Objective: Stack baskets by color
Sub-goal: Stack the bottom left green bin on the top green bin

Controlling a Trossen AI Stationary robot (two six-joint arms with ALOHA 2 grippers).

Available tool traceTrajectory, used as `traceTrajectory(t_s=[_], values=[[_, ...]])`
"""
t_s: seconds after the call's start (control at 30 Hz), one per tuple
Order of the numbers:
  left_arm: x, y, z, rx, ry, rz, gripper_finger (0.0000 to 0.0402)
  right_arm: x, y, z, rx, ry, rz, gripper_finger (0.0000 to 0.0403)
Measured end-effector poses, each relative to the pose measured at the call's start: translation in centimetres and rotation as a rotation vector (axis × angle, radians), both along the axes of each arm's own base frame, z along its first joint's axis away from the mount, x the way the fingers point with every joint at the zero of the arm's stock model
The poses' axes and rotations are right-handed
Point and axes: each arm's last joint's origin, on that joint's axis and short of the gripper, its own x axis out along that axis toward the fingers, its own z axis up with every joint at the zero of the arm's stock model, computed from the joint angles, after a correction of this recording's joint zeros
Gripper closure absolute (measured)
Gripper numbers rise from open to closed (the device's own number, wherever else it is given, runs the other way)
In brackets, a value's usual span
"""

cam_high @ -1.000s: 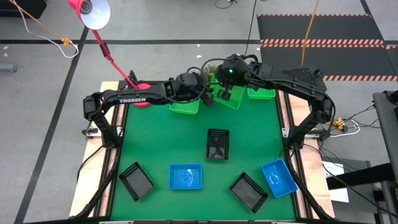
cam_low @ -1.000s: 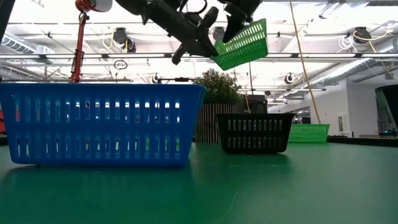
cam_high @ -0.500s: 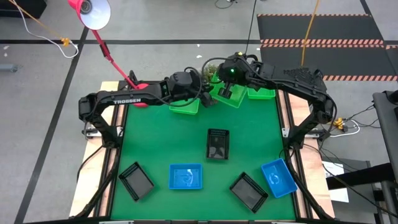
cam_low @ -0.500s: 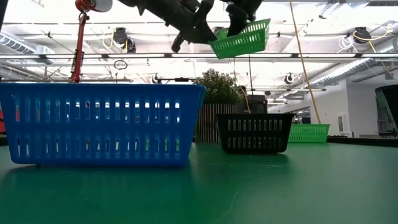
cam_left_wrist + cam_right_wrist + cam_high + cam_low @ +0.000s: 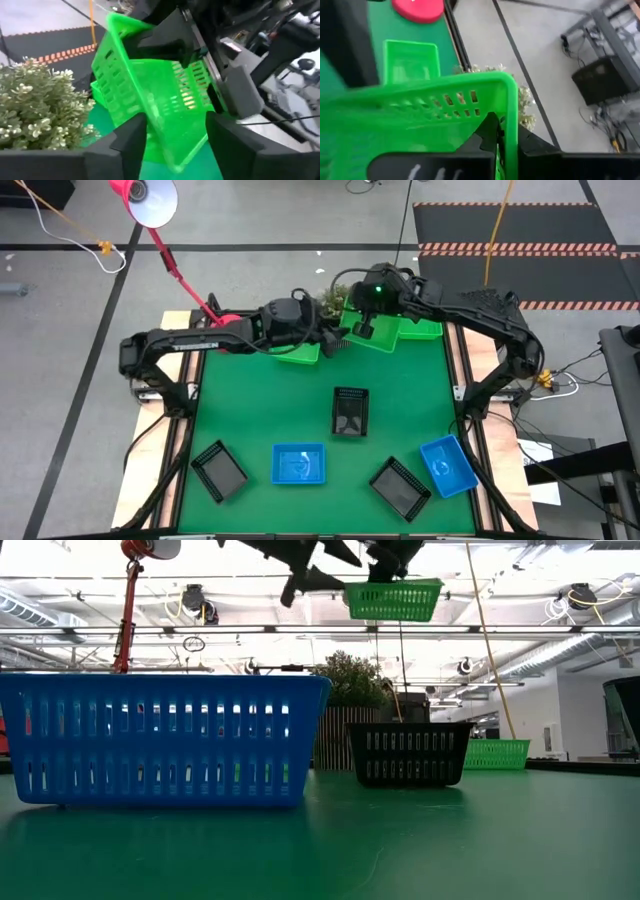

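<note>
While the desk [image 5: 400, 410] is seen from above, 8 baskets can be counted, taken here left to right. A black basket [image 5: 219, 471] lies at the near left w/ a blue basket [image 5: 299, 464] just beside it; the latter fills the left of the low view. At the far edge, beside the red lamp base [image 5: 228, 320], a green basket [image 5: 299, 352] is set on the desk, partly hidden by the left arm. The left gripper [image 5: 338, 338] is held near the far edge, fingers spread, w/ nothing pinched; in the left wrist view its fingers [image 5: 131, 145] are seen apart on either side of the raised green basket [image 5: 383, 337]. That basket is carried in the air by the right gripper [image 5: 364, 328], which is pressed together on its rim, as the right wrist view shows. It is hung level, above the far middle of the desk, close to the potted plant [image 5: 332, 296]. A black basket [image 5: 350, 410] sits mid-desk. Further right, another black basket [image 5: 401, 487] is placed near the front, approx. touching the second blue basket [image 5: 448, 465], though contact can't be confirmed. A third green basket [image 5: 425, 329] is left at the far right corner.
</note>
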Motion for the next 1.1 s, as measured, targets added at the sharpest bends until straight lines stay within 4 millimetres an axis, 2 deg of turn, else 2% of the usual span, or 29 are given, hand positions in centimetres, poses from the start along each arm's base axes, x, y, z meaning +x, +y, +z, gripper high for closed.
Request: traceTrajectory(t_s=[0.13, 0.23, 0.43, 0.53, 0.6, 0.77, 0.93, 1.1], values=[[-2.1, 0.3, 2.3, -0.003, -0.04, -0.017, 0.0176, -1.4, -0.4, 0.3, 0.034, 0.024, 0.051, 0.0402], [-3.4, 1.1, 3.0, -0.024, -0.031, -0.001, 0.0165, -2.7, -1.1, 0.7, 0.058, 0.04, 0.111, 0.0402], [-6.5, 2.4, 2.4, -0.095, 0.156, 0.077, 0.0161, -5.5, -3.2, 0.3, 0.147, 0.101, 0.315, 0.0402], [-6.9, 2.5, 1.6, -0.114, 0.247, 0.087, 0.016, -7.0, -4.6, 0.4, 0.149, 0.089, 0.417, 0.0403], [-7.1, 2.4, 0.8, -0.138, 0.315, 0.087, 0.016, -8.4, -5.8, 0.2, 0.16, 0.098, 0.423, 0.0403], [-7.2, 1.6, 0.4, -0.159, 0.365, 0.081, 0.016, -12.0, -9.2, -0.6, 0.17, 0.152, 0.365, 0.0403], [-6.9, 0.8, 0.5, -0.147, 0.365, 0.081, 0.016, -14.8, -12.8, -2.9, 0.157, 0.078, 0.326, 0.0403], [-6.7, 0.2, 0.5, -0.145, 0.364, 0.085, 0.016, -16.3, -15.1, -7.1, 0.136, 0.044, 0.259, 0.0403]])
